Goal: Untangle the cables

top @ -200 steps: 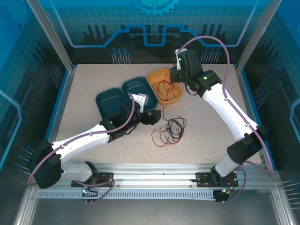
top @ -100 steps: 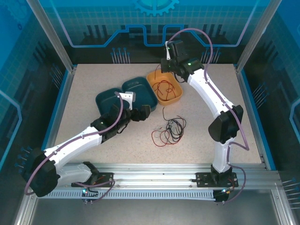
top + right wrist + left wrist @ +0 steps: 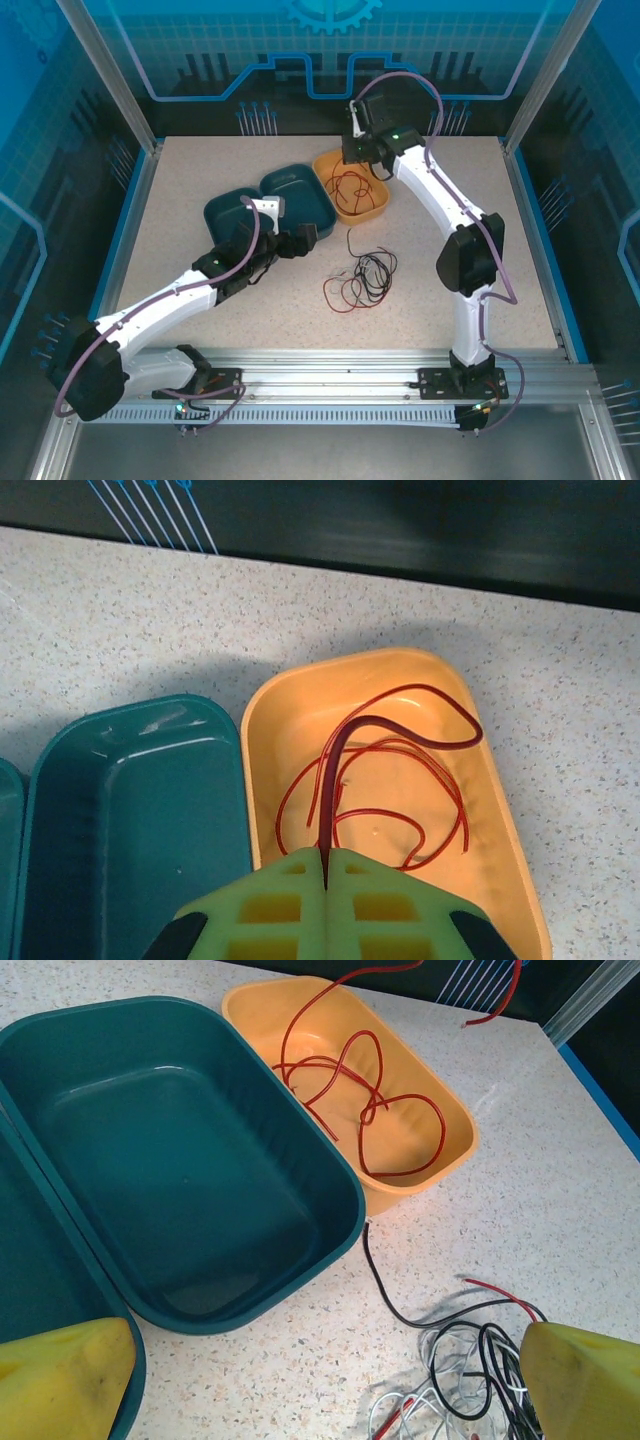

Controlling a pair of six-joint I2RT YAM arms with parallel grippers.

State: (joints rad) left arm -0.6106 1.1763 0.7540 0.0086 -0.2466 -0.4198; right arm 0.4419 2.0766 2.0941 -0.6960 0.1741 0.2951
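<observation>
Speckled tabletop inside a blue-walled cell is pictured, where a red cable is seen coiled in the orange tray, its end clamped in the clenched right gripper above. A release low over the tray is judged best, so no loop is dragged out. A tangle of black, white and red cables is seen near the teal tray, with the left gripper held wide open nearby.

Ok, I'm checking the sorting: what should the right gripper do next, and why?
Probably open: the right gripper is shut on the red cable, whose loops lie inside the orange tray directly below, so releasing should drop the rest in.
</observation>
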